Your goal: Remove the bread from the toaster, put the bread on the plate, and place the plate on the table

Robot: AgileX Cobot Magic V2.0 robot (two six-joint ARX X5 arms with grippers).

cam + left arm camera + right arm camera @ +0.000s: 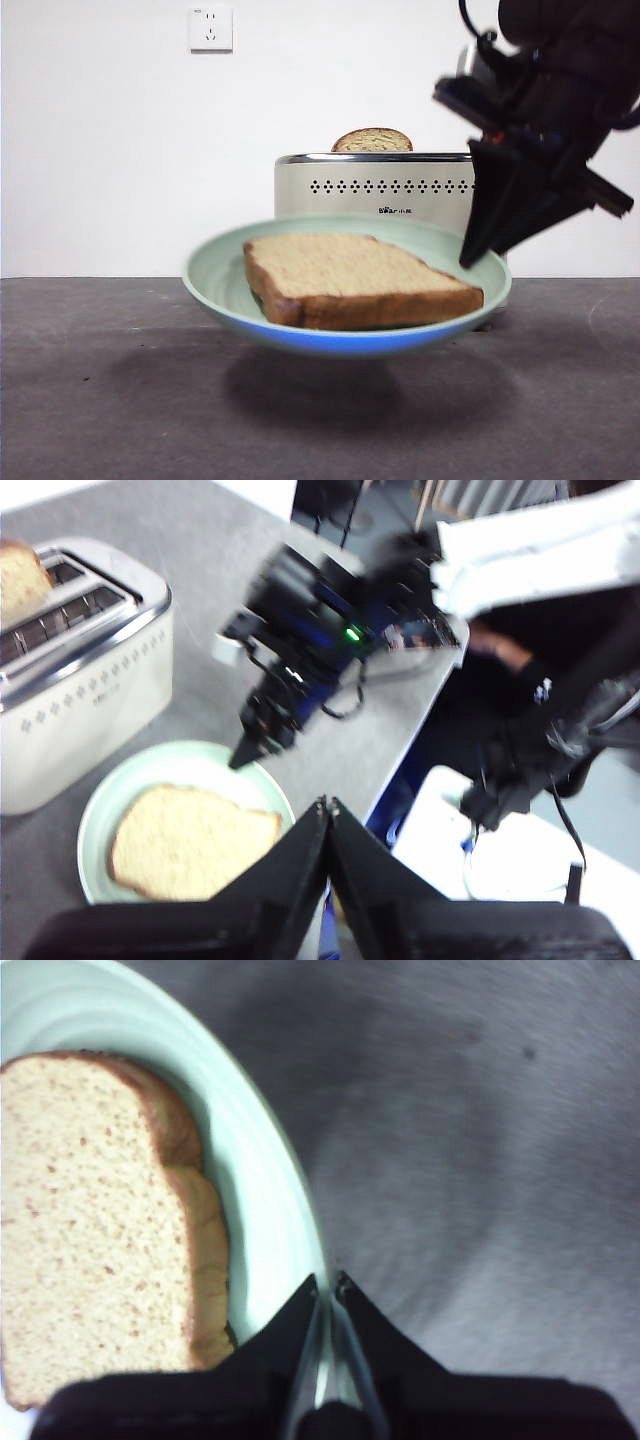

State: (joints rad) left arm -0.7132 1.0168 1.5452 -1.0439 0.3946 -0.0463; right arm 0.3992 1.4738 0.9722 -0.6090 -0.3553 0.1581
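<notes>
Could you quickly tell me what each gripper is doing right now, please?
Left gripper: shut, holding nothing, up above the table.
Right gripper: shut on the plate rim, holding it in the air with the bread on it.

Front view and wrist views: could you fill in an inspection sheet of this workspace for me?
Surface: dark grey table, faint scuffs.
Job's things: bread lies flat on plate, which hangs above the table; toaster behind.
Clutter: second slice standing in toaster.
Tools: right tool shut on plate's rim; left tool shut, holding nothing.
Cables: black cable on right arm.
Surroundings: white wall, socket.
</notes>
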